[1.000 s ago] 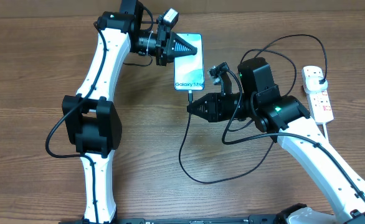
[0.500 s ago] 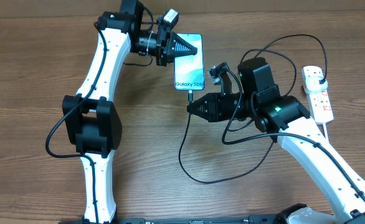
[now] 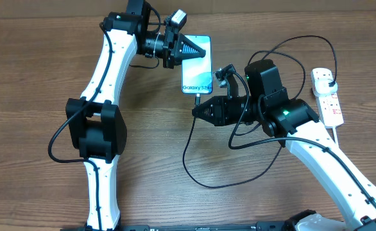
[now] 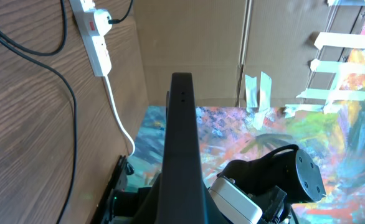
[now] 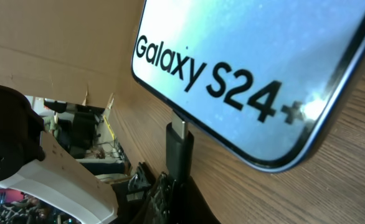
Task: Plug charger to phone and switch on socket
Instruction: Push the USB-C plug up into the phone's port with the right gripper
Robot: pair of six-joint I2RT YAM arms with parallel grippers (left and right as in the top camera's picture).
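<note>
The phone (image 3: 197, 67) is held above the wooden table with its blue screen lit, showing "Galaxy S24+". My left gripper (image 3: 189, 47) is shut on its far end; in the left wrist view the phone (image 4: 182, 124) is a dark edge-on bar between the jaws (image 4: 182, 208). My right gripper (image 3: 197, 110) is shut on the charger's connector (image 5: 178, 149), whose metal tip sits at the phone's (image 5: 257, 56) bottom edge. The black cable (image 3: 191, 160) loops across the table to a plug (image 3: 330, 78) in the white socket strip (image 3: 328, 99) at the right.
The strip's thick white cord (image 3: 337, 131) runs under my right arm. The strip also shows in the left wrist view (image 4: 95, 37), with cardboard walls and a colourful surface behind it. My right arm (image 3: 316, 147) crosses the table's right half.
The phone and my left gripper have shifted slightly to the right. The cable loop below the phone has moved a little. My right gripper has stayed in place.
</note>
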